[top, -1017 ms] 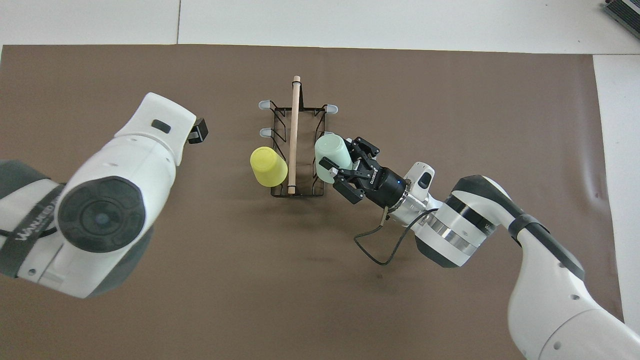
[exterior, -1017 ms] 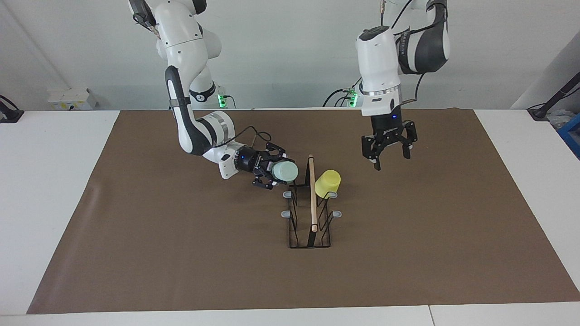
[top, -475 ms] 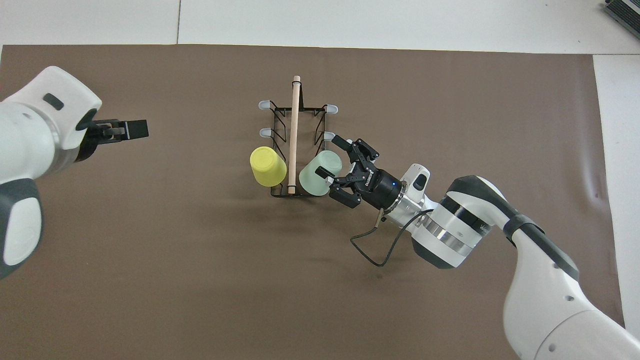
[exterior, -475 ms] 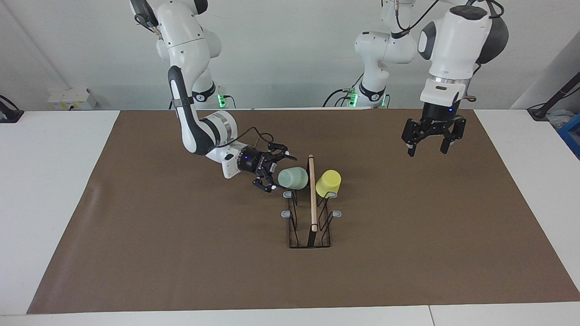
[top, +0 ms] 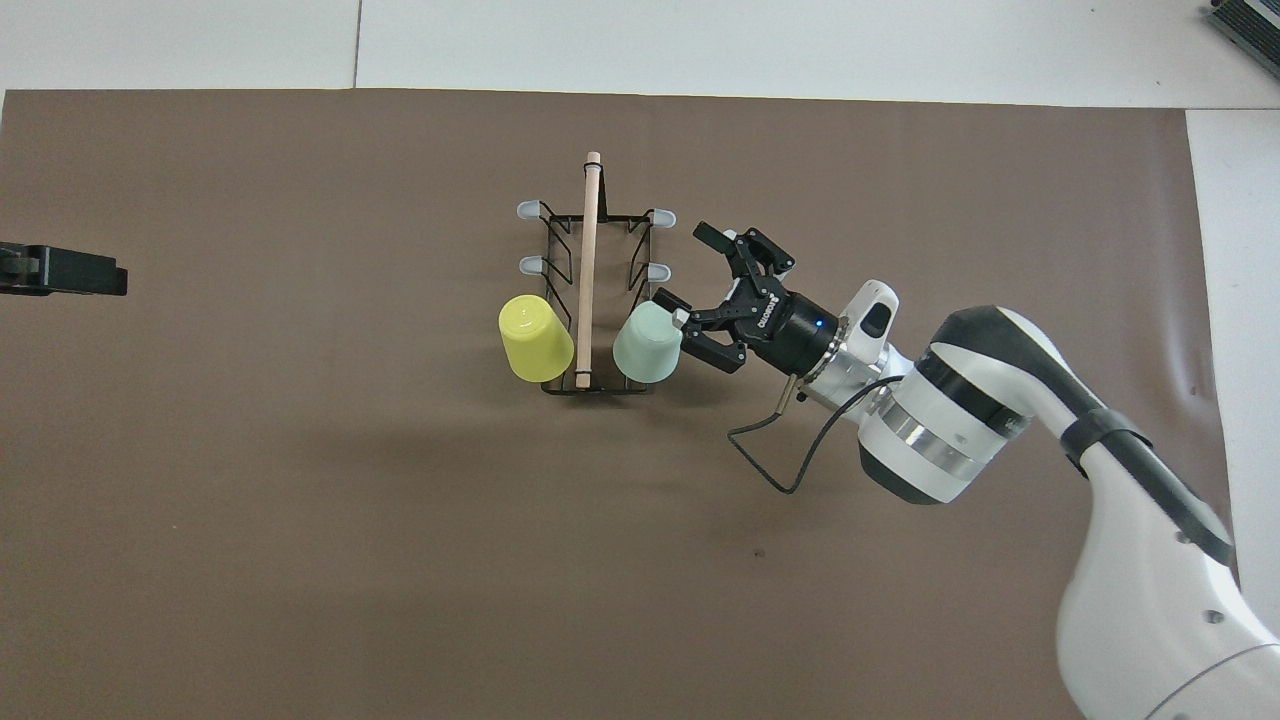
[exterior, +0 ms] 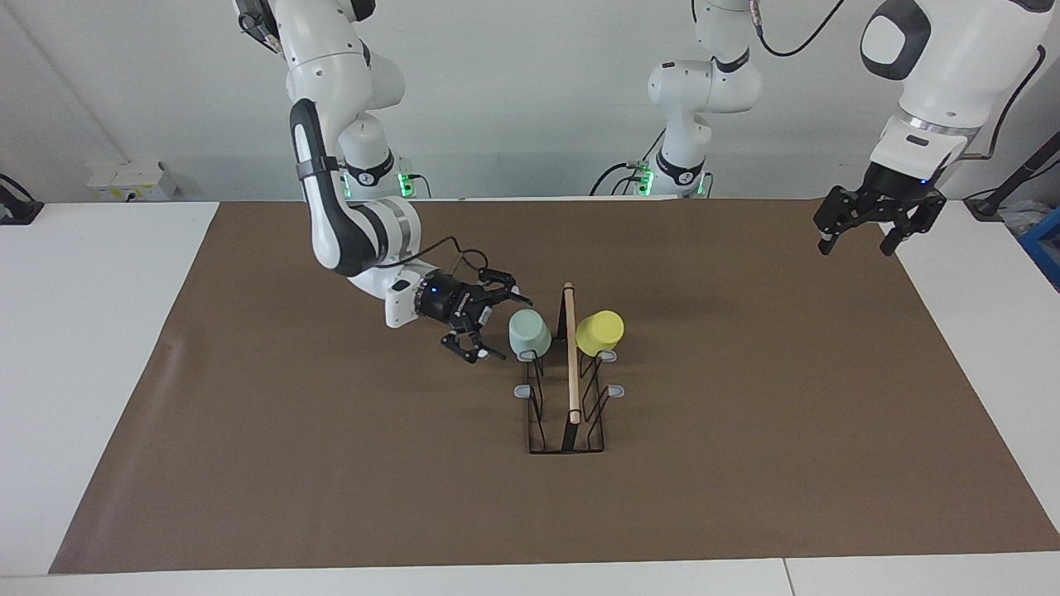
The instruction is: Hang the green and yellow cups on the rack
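Observation:
The black wire rack with a wooden rod stands mid-mat. The yellow cup hangs mouth-down on the prong nearest the robots on the left arm's side. The mint green cup hangs on the matching prong on the right arm's side. My right gripper is open and empty, just beside the green cup and clear of it. My left gripper is open and empty, raised over the mat's edge at the left arm's end.
A brown mat covers the white table. Several grey-tipped prongs on the rack are bare. A black cable loops off the right wrist.
My right gripper let go of the green cup on its prong and drew back a little. The cup tipped mouth-down. My left arm swung up and away toward its end of the table.

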You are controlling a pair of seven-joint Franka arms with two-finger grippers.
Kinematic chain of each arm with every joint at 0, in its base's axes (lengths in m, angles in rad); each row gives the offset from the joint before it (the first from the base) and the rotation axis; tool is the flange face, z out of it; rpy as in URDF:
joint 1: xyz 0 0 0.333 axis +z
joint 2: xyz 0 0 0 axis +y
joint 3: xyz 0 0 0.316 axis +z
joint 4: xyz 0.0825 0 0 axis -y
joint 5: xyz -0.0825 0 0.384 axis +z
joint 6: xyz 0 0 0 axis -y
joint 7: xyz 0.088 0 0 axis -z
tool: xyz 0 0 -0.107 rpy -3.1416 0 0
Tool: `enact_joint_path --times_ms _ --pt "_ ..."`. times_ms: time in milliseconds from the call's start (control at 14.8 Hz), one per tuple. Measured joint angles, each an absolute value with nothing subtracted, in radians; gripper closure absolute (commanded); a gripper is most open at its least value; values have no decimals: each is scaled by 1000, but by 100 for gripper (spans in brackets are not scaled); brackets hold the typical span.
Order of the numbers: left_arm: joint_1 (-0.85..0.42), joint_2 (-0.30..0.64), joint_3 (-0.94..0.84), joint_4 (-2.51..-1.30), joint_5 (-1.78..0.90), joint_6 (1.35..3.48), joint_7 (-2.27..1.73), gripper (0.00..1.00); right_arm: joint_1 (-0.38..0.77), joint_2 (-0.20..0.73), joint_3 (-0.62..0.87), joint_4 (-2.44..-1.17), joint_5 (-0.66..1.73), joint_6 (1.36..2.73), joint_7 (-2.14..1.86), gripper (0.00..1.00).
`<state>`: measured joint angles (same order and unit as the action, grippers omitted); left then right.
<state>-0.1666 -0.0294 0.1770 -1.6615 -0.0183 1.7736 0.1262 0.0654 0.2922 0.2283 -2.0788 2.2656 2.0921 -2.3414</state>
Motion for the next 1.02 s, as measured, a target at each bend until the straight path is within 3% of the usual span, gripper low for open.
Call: enact_joint_path --times_ms 271,475,1017 --pt "-145 -23 160 -1632 -18 1674 137 0 -21 223 226 -1994 1942 2224 -2163 0" --pt "-69 -25 87 -1622 -21 1633 160 0 -45 219 226 -1922 1674 2289 -2011 0" --pt "-31 -25 6 -1617 -21 1599 170 0 -58 221 226 -1783 885 2420 -1360 0"
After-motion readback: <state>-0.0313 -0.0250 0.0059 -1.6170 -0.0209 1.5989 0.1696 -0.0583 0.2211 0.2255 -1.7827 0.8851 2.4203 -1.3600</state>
